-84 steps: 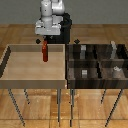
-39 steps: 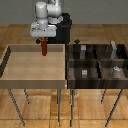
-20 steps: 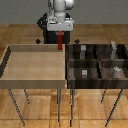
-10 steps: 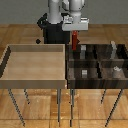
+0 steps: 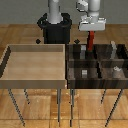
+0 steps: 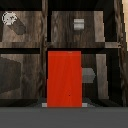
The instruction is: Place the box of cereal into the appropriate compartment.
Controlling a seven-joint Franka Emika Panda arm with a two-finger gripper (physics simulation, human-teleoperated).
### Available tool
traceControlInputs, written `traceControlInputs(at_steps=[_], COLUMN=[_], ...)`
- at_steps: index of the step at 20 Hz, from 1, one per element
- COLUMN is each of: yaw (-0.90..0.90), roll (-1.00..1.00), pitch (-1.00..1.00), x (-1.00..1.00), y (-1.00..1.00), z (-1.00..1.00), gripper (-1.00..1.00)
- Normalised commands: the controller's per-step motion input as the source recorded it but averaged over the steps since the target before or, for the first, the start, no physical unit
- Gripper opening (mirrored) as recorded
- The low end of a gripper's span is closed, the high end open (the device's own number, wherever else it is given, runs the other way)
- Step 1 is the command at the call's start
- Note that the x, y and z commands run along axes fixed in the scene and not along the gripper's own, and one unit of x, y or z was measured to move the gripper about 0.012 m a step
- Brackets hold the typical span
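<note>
The box of cereal (image 5: 90,41) is a slim red-orange box that hangs upright in my gripper (image 5: 91,34), which is shut on its top. It is above the back section on the divided bin's (image 5: 70,75) tray side. The compartment (image 5: 120,54) with the tall slim pale-grey block (image 5: 113,48) is the back section toward the exterior view's right, one section over from the box. In the wrist view the box of cereal (image 6: 65,77) fills the middle, with dark brown dividers beneath it.
A large light tan tray (image 5: 35,62) stands on the exterior view's left, touching the bin. Shorter grey shapes (image 5: 84,72) (image 5: 116,71) sit in the two front sections. The robot's black base (image 5: 55,30) stands behind the tray.
The arm has carried the box from above the tan tray toward the exterior view's right. It now hangs over the divided bin, with the gripper still shut on it.
</note>
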Motion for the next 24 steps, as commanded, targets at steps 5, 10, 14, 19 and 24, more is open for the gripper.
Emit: traceControlInputs(at_steps=[5,10,14,19,24], yaw=[0.0,0.0,0.0,0.0,0.0], roll=[0.0,0.0,0.0,0.0,0.0], pitch=[0.0,0.0,0.0,0.0,0.0], x=[0.0,0.0,0.0,0.0,0.0], y=[1.0,1.0,0.25,0.0,0.0], z=[0.0,0.0,-0.5,-1.0,-1.0], gripper=[-1.0,-1.0,-1.0,-1.0,-1.0])
